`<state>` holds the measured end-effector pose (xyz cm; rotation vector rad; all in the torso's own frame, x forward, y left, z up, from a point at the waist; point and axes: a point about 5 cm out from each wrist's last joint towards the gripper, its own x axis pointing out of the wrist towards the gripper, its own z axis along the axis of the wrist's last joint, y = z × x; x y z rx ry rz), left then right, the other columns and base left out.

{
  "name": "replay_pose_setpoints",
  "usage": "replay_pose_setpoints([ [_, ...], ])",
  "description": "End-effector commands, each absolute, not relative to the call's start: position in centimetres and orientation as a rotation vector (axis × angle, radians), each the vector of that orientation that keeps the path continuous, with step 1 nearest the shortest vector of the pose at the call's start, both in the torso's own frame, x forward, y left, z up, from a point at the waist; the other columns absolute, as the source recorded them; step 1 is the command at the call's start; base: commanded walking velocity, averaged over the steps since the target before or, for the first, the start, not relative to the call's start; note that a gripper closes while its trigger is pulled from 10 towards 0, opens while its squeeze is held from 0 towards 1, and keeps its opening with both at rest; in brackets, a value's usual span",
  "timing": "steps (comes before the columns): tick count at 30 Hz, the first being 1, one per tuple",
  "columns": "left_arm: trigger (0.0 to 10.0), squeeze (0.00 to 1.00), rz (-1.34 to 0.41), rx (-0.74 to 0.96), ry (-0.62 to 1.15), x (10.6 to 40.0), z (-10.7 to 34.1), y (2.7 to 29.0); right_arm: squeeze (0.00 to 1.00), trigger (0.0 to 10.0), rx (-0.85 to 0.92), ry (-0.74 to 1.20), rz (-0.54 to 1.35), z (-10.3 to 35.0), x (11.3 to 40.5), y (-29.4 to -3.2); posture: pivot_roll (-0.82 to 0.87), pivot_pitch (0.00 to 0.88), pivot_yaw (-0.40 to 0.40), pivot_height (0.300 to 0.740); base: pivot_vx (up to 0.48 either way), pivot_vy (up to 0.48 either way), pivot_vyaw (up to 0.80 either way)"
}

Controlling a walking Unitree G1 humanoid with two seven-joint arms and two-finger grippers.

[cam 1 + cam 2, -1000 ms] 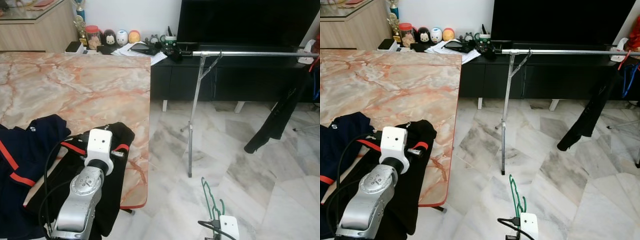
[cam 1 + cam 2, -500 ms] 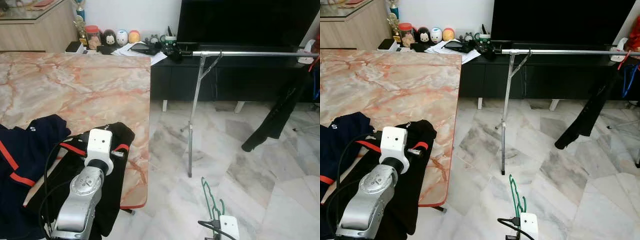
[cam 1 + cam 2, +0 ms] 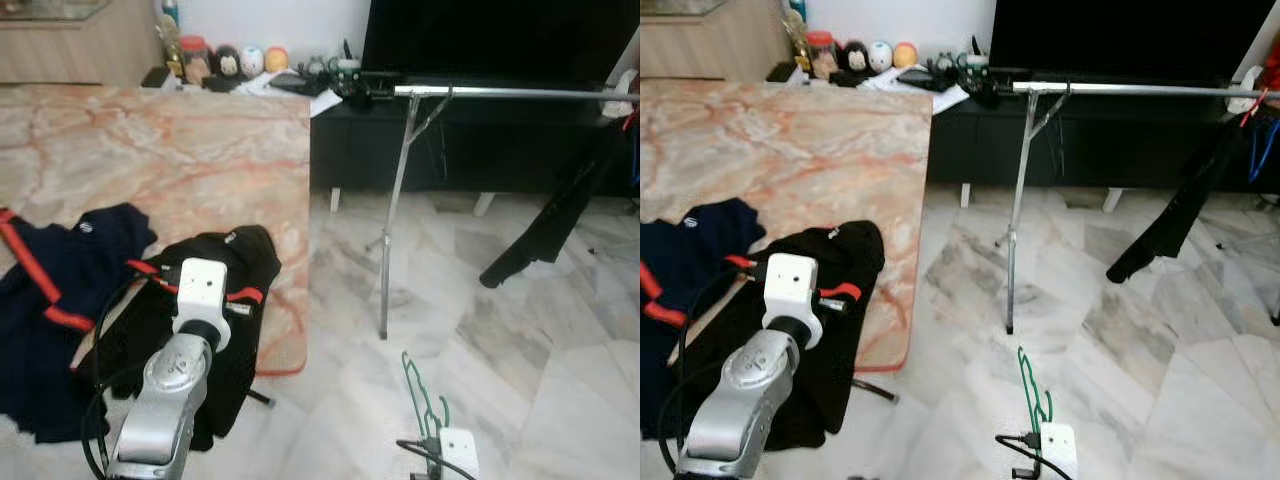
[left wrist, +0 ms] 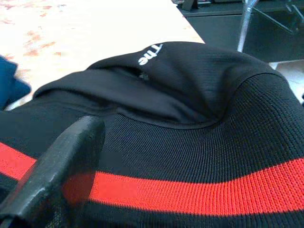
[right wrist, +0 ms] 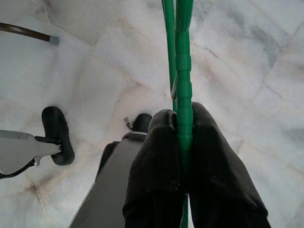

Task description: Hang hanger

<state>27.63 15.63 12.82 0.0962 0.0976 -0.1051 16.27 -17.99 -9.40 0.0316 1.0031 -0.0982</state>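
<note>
Right gripper [image 5: 183, 137]: fingers [image 5: 156, 156] closed on the green hanger [image 5: 183, 71], which is pinched between the two pads and runs straight out past the tips. In the head views the hanger [image 3: 420, 395] stands up from the right wrist at lower centre-right of the frame, over the marble floor [image 3: 540, 340].

Left gripper [image 4: 71, 156]: one finger [image 4: 61, 166] visible, lying on or just over a black garment [image 4: 190, 118] with a red stripe; cannot tell whether the fingers are open or closed. In the head views the left arm [image 3: 170, 390] sits at lower left, its wrist over the black garment [image 3: 235, 270], which drapes over the near corner of the table [image 3: 180, 160].

Navy garment [image 3: 60, 290] with red trim lies left of the black one, touching it.

Rack rail [image 3: 500, 93] runs horizontally across the upper right of the frame on a thin metal leg [image 3: 395, 215], well apart from the hanger. A dark garment [image 3: 550, 220] hangs from the rail at right.

Behind the rail: black TV cabinet [image 3: 470, 150].
</note>
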Motion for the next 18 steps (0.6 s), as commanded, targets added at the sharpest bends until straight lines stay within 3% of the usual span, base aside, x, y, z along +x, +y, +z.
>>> replay_pose_setpoints([
  [1, 10.0, 0.0, -0.119, 0.086, 0.085, 27.6, 13.23, 15.4, 0.0, 10.0, 0.034, 1.015, -0.096, -9.57, 15.9, -17.97, 0.04, 0.0, -0.038, 0.74, -0.341, 0.0, 0.0],
  [10, 10.0, 0.0, -0.131, 0.074, 0.076, 27.66, 13.33, 15.13, 0.0, 10.0, 0.034, 1.015, -0.099, -9.58, 15.88, -17.93, 0.04, 0.0, -0.037, 0.74, -0.336, 0.0, 0.0],
  [18, 10.0, 0.0, -0.14, 0.099, 0.083, 27.38, 13.06, 15.1, 0.0, 10.0, 0.039, 1.015, -0.109, -9.59, 15.86, -17.93, 0.04, 0.0, -0.036, 0.74, 0.0, 0.0, 0.0],
])
